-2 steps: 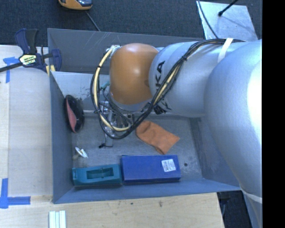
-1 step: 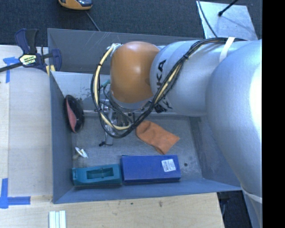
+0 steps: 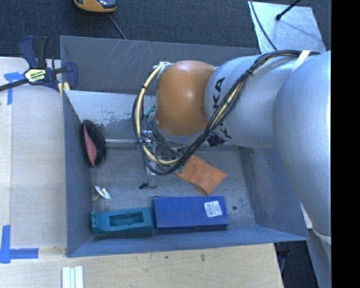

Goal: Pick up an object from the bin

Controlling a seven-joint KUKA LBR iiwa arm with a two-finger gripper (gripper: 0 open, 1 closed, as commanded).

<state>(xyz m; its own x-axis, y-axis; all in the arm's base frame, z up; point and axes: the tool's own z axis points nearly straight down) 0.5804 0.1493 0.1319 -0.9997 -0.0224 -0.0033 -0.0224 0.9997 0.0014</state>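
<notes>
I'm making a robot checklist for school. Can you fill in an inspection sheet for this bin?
Surface: grey metal bin, floor scuffed.
Job's things: blue box, teal holder, orange cloth, black-and-pink brush, small clear bit.
Clutter: nothing seen.
Grippers: gripper low over the floor, beside the orange cloth.
Cables: yellow and black cables loop round the orange wrist cover.
Surroundings: yellow-black item beyond the bin.

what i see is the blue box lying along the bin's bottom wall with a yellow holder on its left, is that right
Not quite. The holder left of the blue box is teal, not yellow. The camera view shows both lying along the bottom wall of the bin, side by side.
</notes>
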